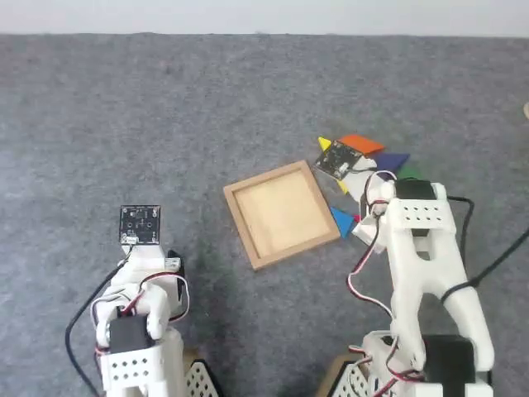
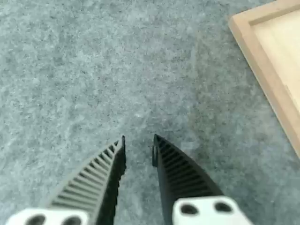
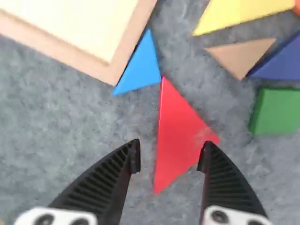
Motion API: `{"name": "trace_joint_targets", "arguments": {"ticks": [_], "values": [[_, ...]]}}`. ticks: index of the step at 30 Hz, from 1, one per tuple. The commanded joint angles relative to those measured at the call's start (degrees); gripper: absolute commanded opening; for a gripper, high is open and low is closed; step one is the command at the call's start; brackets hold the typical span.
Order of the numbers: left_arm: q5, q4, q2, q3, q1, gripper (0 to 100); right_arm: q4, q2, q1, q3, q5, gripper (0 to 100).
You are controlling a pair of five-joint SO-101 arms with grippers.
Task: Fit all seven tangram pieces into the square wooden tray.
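Note:
The square wooden tray (image 1: 281,213) lies in the middle of the table with nothing in it. The tangram pieces are clustered off its right side. My right gripper (image 3: 169,157) is open and straddles the red triangle (image 3: 176,136), which lies flat on the carpet. A blue triangle (image 3: 140,68) touches the tray's rim (image 3: 70,55). Beyond are a yellow piece (image 3: 239,11), a tan triangle (image 3: 239,55), a dark blue piece (image 3: 281,63) and a green piece (image 3: 274,111). My left gripper (image 2: 139,139) hangs over bare carpet with a narrow gap between its fingers and holds nothing.
An orange piece (image 1: 361,143) lies at the far end of the cluster. The left arm (image 1: 136,281) stands at the lower left, well away from the tray; a corner of the tray (image 2: 258,61) shows ahead of its gripper. Grey carpet covers the table.

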Motion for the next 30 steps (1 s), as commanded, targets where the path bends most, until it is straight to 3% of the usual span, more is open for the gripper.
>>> {"name": "trace_joint_targets", "arguments": {"ticks": [1, 7, 17, 30], "values": [[-0.1, 0.2, -1.1, -0.7, -0.3, 9, -3.6, 3.8, 2.6, -1.1, 4.0, 27.7], [-0.1, 0.2, -1.1, -0.7, -0.3, 9, -3.5, 14.3, 5.8, -5.5, 11.1, 34.7], [-0.1, 0.2, -1.1, -0.7, -0.3, 9, -9.7, 23.5, 6.5, -8.3, 11.3, 34.7], [-0.1, 0.2, -1.1, -0.7, -0.3, 9, -5.1, 24.3, 10.9, -10.0, 8.1, 34.6]]}}
